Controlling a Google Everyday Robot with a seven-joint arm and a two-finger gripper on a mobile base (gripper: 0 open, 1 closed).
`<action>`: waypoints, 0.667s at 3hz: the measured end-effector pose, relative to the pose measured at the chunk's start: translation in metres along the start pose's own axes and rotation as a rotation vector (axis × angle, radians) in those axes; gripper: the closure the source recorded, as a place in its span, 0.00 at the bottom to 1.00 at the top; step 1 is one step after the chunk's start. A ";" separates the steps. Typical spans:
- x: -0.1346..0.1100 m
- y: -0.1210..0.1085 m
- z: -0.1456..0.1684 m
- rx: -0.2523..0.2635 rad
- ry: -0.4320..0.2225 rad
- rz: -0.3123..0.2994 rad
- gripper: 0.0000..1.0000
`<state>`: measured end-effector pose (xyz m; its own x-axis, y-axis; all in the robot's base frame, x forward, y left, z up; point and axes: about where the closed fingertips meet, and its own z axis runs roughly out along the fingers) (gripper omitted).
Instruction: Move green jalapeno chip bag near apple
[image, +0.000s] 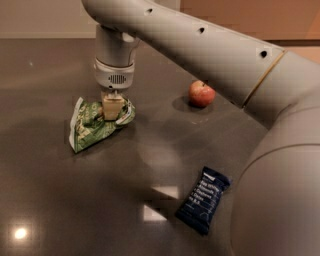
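The green jalapeno chip bag (92, 126) is a crumpled light-green foil bag lying on the dark tabletop at left of centre. My gripper (114, 108) points straight down from the arm and is shut on the bag's right upper edge, which is pulled up a little. The apple (201, 93) is small, round and red. It stands on the table to the right of the bag and somewhat farther back, well apart from it, just under my forearm.
A dark navy bar wrapper (202, 199) lies at the front right. My large pale arm (280, 150) fills the right side and crosses the top. The dark table (45, 200) shows bright light reflections at the front.
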<state>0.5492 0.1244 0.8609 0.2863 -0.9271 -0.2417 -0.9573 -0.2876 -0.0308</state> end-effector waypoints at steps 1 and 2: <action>0.032 -0.010 -0.019 0.023 0.043 -0.009 1.00; 0.062 -0.021 -0.028 0.020 0.052 -0.014 1.00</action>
<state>0.5881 0.0660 0.8737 0.3008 -0.9344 -0.1908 -0.9537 -0.2960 -0.0535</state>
